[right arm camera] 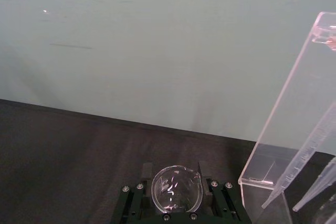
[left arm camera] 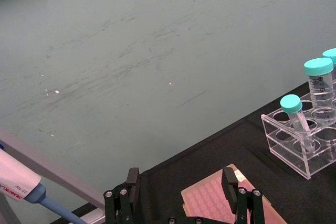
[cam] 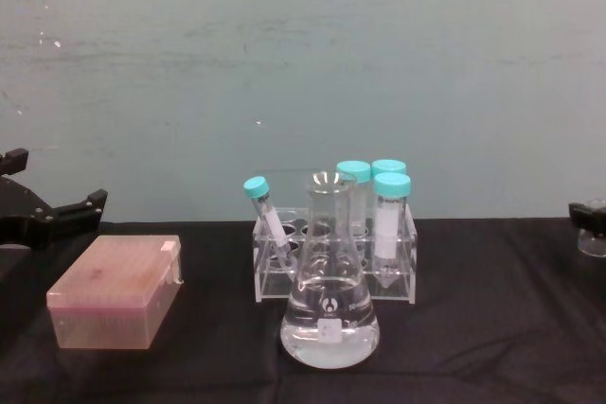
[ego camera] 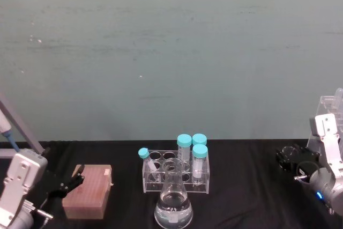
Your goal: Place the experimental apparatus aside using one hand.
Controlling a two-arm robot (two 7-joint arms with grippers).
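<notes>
Clamping the small glass beaker (right arm camera: 176,192) between the fingers of the right pincer (right arm camera: 176,170), low in the middle of the right wrist view and at the far right edge of the head view, well apart from the other glassware. Treating it as light, stiff, slick and breakable: probably calling for a gentle squeeze on the round wall below the rim, carried upright. Working just beside the tall acrylic rack (right arm camera: 294,124), itself cut off by the frame edges, its long tubes only partly showing. Seeing the conical flask (ego camera: 173,208) standing at the bottom centre of the head view on the black bench (ego camera: 246,197), just in front of the clear tube rack (ego camera: 177,174) with its teal-capped tubes (ego camera: 184,142); judging the flask heavier with its liquid, likely best taken by the narrow neck. Holding the left pincer (left arm camera: 180,178) spread wide and idle at lower left, by the pink tip box (ego camera: 87,192). Impossible to tell: beaker resting on the bench or hanging clear of it; it looks empty.
</notes>
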